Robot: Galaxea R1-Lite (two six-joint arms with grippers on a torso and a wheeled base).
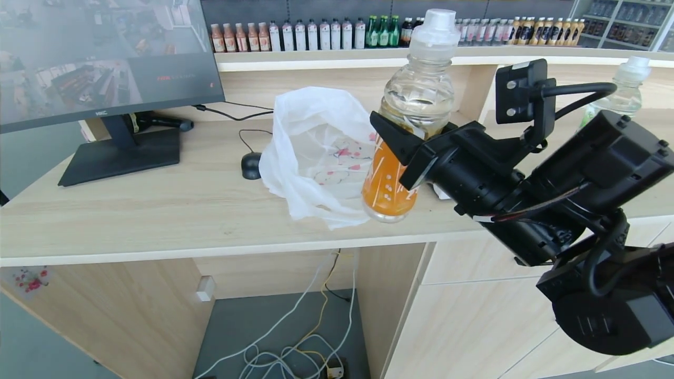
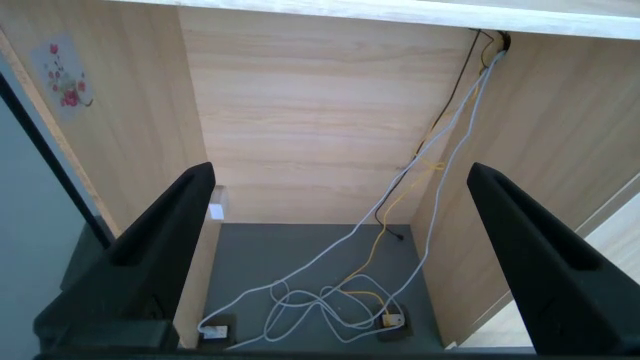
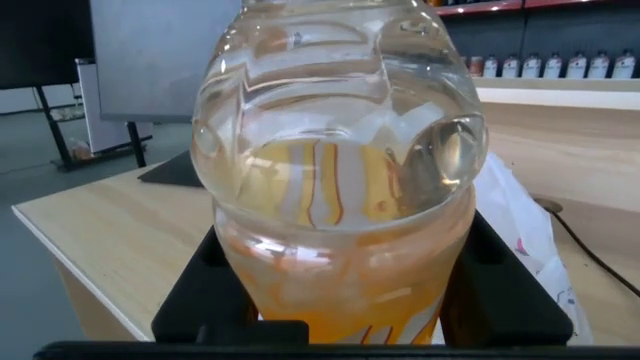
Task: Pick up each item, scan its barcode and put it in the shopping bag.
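Observation:
A clear bottle with an orange label and white cap (image 1: 413,116) hangs upright above the counter, just right of the white plastic shopping bag (image 1: 316,152). My right gripper (image 1: 408,152) is shut on the bottle's middle; up close the bottle (image 3: 335,200) sits between the black fingers (image 3: 200,300). The bag lies open on the wooden counter (image 1: 158,210). A second clear bottle (image 1: 624,87) stands on the counter behind my right arm. My left gripper (image 2: 340,260) is open, in front of the counter at about table-top height, facing the wooden back panel and floor cables.
A monitor on a black stand (image 1: 105,79) takes up the counter's left end, with a handheld scanner (image 1: 158,122) behind its stand. A black mouse (image 1: 251,166) lies beside the bag. Shelves of bottles (image 1: 368,31) line the back wall. Loose cables (image 2: 340,300) lie on the floor.

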